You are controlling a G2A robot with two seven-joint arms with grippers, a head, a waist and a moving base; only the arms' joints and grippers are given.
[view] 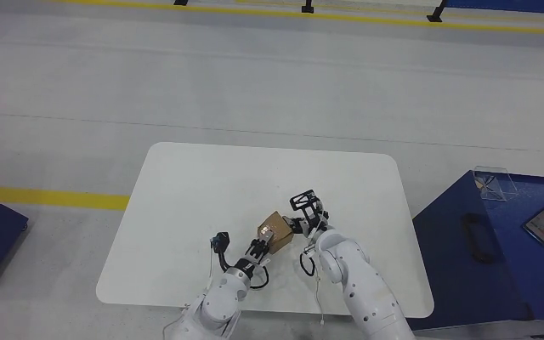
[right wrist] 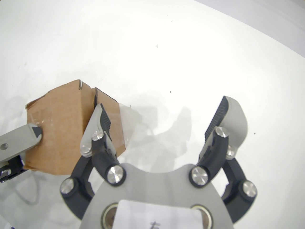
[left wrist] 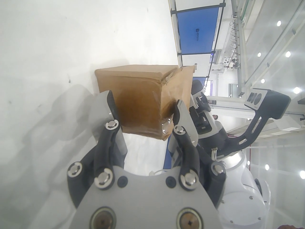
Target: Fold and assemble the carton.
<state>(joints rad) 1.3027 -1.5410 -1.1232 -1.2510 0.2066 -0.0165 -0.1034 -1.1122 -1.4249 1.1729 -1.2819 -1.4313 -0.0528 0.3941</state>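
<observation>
A small brown carton point(view: 276, 229) is held just above the white table point(view: 212, 187), near its front edge. In the left wrist view its walls are folded up into a box point(left wrist: 138, 84), with one corner creased and torn. My left gripper point(left wrist: 144, 104) is shut on the carton's near edge, one finger on each side. The right wrist view has the carton point(right wrist: 57, 125) with the left gripper's finger point(right wrist: 31, 134) pressed on its side. My right gripper point(right wrist: 163, 103) is open beside the carton, with one finger point(right wrist: 101, 120) against a side flap carrying clear tape and nothing between its fingers.
A blue cabinet point(view: 484, 246) stands off the table's right side. The table's front edge point(view: 255, 308) lies just behind both arms. Bare tabletop stretches to the left and the far side of the carton.
</observation>
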